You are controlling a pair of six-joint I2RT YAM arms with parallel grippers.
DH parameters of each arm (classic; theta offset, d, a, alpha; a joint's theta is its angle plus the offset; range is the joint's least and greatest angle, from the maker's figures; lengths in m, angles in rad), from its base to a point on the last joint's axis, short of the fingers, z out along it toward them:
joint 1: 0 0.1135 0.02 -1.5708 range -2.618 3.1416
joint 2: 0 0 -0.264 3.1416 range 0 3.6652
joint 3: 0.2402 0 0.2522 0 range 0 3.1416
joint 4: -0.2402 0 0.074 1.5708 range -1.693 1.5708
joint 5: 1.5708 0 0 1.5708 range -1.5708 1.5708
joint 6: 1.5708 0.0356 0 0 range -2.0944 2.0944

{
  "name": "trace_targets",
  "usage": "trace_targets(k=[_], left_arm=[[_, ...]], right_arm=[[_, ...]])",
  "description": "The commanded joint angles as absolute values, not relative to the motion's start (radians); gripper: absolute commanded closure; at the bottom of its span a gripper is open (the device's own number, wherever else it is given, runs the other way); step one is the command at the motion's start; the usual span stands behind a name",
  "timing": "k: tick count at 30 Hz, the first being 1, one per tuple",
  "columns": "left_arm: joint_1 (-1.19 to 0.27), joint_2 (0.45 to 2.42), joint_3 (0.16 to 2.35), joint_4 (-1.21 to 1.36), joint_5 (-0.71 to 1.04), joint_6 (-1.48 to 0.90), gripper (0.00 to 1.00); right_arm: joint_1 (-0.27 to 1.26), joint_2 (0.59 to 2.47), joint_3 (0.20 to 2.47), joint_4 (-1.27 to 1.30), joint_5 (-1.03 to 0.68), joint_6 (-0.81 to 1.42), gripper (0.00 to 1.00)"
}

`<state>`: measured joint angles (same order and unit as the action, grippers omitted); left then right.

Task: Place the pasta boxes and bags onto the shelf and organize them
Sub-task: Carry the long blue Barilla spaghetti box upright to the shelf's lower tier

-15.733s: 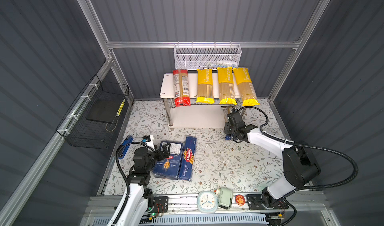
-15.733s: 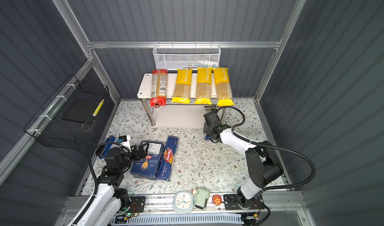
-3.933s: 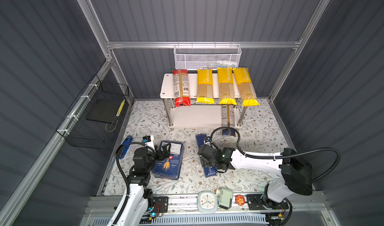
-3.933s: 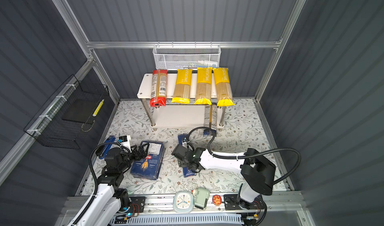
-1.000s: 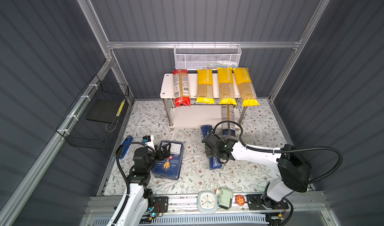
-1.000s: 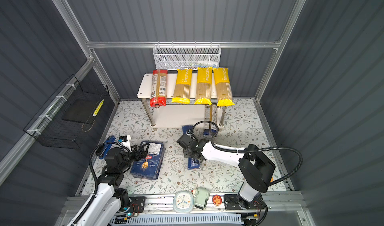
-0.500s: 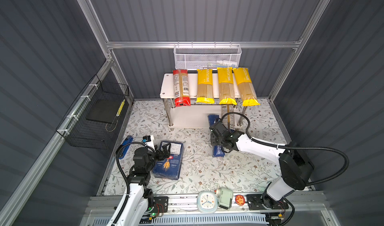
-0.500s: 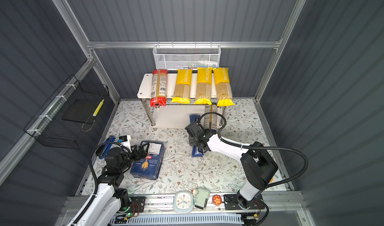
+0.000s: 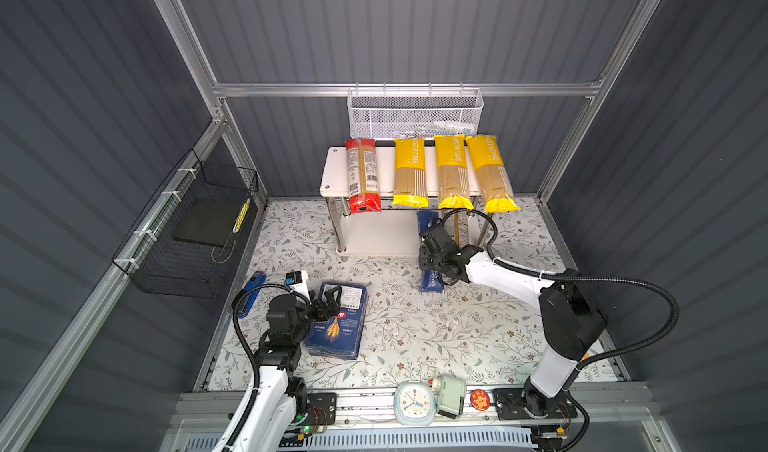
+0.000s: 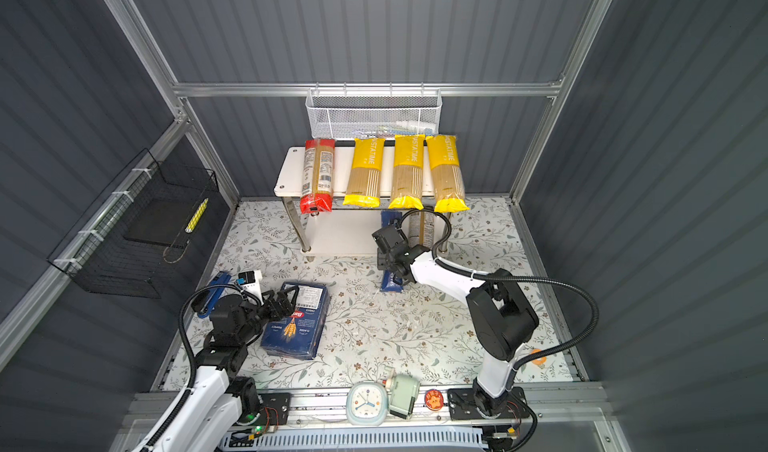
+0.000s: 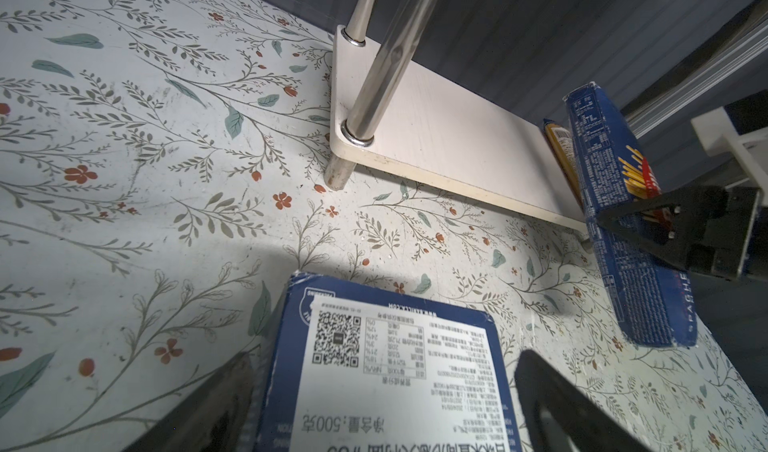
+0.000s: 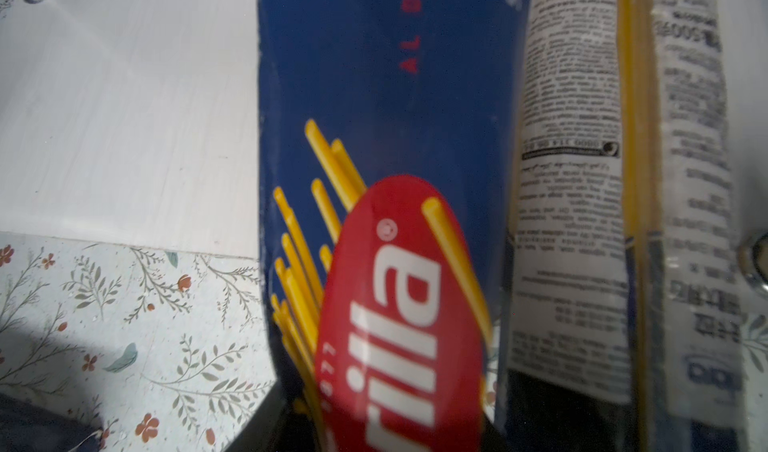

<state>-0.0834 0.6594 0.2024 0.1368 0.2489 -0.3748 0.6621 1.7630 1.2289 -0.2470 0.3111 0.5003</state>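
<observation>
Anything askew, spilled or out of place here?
All four bags on the top board overhang its front edge. The narrow box, held by the right gripper, sits tilted, partly over the lower board and partly over the mat. The wide box lies on the mat. Nothing spilled or torn.
</observation>
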Motion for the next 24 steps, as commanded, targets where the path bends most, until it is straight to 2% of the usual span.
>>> trace_targets(k=[1,15,20,24], left_arm=[[-0.077,0.661,0.196,0.156,0.264,-0.370,0.01],[-0.077,0.663,0.196,0.156,0.264,-0.371,0.01],[-0.077,0.662,0.196,0.156,0.264,-0.371,0.01],[-0.077,0.663,0.197,0.156,0.264,-0.371,0.01]], right_arm=[[0.634,1.746,1.274,-0.135,0.327,0.481,0.57],[0.576,1.836,1.332,-0.104,0.298,0.474,0.57],[0.568,1.841,1.327,-0.080,0.305,0.499,0.55],[0.552,1.850,1.335,-0.071,0.303,0.523,0.49]])
